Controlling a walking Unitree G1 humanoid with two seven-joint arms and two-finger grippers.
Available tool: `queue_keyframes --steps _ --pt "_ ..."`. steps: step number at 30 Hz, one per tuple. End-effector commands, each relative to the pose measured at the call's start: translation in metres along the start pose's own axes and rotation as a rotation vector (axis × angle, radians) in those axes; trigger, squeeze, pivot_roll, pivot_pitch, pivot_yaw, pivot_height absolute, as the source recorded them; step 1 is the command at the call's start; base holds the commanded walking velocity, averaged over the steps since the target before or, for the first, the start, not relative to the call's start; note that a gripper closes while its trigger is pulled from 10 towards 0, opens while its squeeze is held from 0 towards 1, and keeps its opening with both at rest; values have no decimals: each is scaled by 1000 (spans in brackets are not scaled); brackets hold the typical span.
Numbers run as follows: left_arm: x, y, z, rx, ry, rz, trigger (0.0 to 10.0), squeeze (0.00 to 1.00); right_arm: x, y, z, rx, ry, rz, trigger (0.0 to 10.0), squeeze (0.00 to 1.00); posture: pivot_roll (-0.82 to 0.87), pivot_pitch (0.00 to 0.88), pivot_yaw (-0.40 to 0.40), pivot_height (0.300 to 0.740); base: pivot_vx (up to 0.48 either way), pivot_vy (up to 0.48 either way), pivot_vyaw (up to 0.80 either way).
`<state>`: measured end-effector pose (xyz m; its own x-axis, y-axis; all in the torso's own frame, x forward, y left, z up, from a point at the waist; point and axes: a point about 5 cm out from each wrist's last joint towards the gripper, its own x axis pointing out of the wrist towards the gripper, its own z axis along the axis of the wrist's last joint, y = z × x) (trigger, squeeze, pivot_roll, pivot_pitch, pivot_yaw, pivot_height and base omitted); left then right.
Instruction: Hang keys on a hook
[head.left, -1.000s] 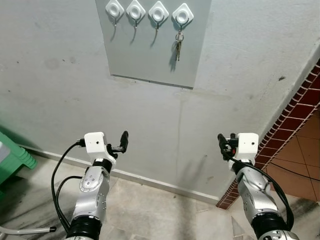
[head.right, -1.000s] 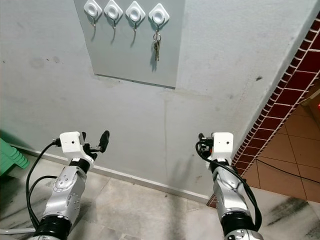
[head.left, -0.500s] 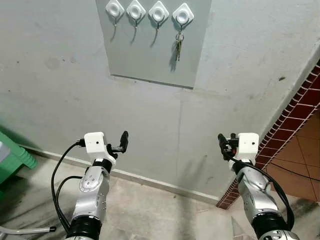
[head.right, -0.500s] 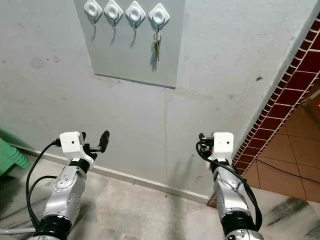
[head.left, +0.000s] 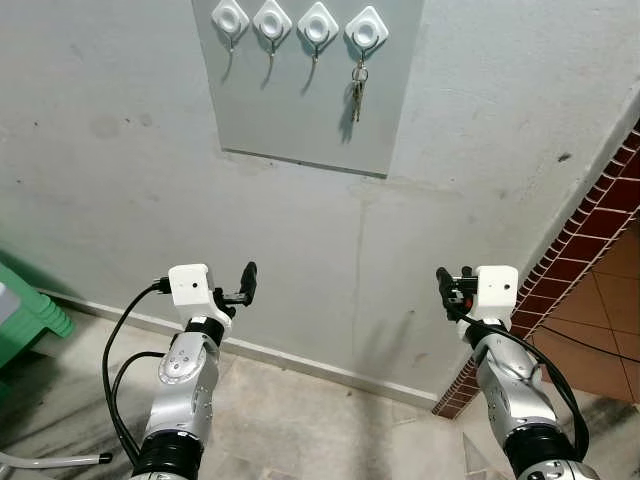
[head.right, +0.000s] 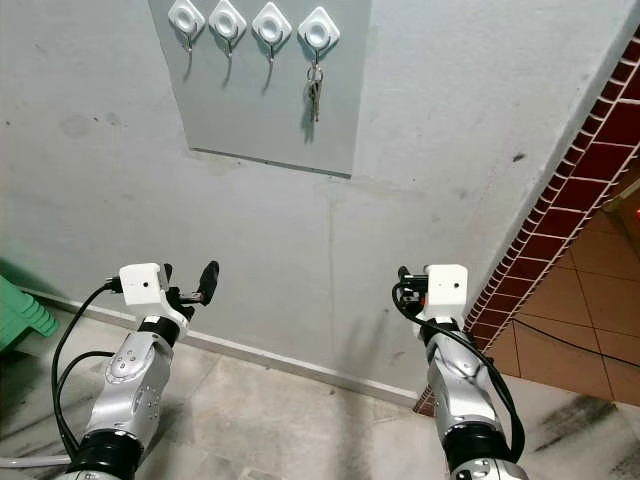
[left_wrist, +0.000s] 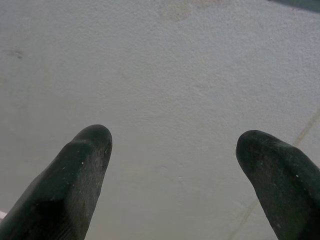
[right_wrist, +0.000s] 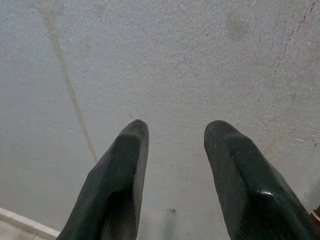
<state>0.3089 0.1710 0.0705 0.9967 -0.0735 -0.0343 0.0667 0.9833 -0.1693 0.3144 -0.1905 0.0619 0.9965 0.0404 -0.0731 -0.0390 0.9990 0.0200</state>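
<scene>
A bunch of keys (head.left: 356, 92) hangs from the rightmost white hook (head.left: 366, 30) on a grey wall panel (head.left: 300, 110), high up. Three more white hooks (head.left: 272, 20) to its left are bare. My left gripper (head.left: 247, 283) is raised low at the left, well below the panel, open with nothing between its fingers (left_wrist: 75, 180). At the lower right my right gripper (head.left: 443, 291) points at the bare wall, also open and empty; its fingers (right_wrist: 122, 180) show a gap in the right wrist view.
A plain grey wall (head.left: 120, 180) faces me, with a skirting strip (head.left: 300, 362) along the marble floor. A red brick-tile wall edge (head.left: 600, 215) and orange floor tiles stand at the right. Something green (head.left: 25, 305) sits at the far left.
</scene>
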Motion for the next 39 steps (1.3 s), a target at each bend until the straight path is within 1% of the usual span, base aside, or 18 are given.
queue_keyframes --steps 1,8,13,15,18,19,27,30,32,33,39 --pt "0 1 5 20 -16 -3 10000 0 -1 0 1 -8 -5 5 10000 0 2 13 -30 740 0 0 0" --pt "1 2 6 21 -18 -2 10000 0 -1 -1 1 -8 -5 2 10000 0 4 13 -29 740 0 0 0" --pt "4 2 9 22 -27 -6 10000 0 1 -1 3 -33 -5 1 10000 0 5 11 -29 740 0 0 0" --pt "5 2 10 21 -30 -7 10000 0 2 -1 4 -39 -11 2 10000 0 5 8 -28 740 0 0 438" --pt "6 0 12 18 -32 -11 10000 0 3 -1 5 -37 -8 3 10000 0 7 11 -31 740 0 0 800" --pt "6 -1 11 18 -31 -12 10000 0 4 -1 6 -55 -8 9 10000 0 8 14 -31 740 0 0 800" --pt "2 0 7 12 -25 -8 10000 0 2 0 4 -69 -1 17 10000 0 11 21 -37 740 0 0 800" --pt "1 0 7 11 -24 -7 10000 0 2 1 4 -68 0 19 10000 0 12 22 -37 740 0 0 800" --pt "1 0 7 9 -23 -7 10000 0 2 0 4 -86 1 21 10000 0 11 23 -38 740 0 0 800" --pt "1 0 7 7 -22 -6 10000 0 2 1 3 -67 2 22 10000 0 11 24 -38 740 0 0 800" --pt "1 -1 6 1 -19 -5 10000 0 2 1 4 -89 0 29 10000 0 11 25 -41 740 0 0 800"
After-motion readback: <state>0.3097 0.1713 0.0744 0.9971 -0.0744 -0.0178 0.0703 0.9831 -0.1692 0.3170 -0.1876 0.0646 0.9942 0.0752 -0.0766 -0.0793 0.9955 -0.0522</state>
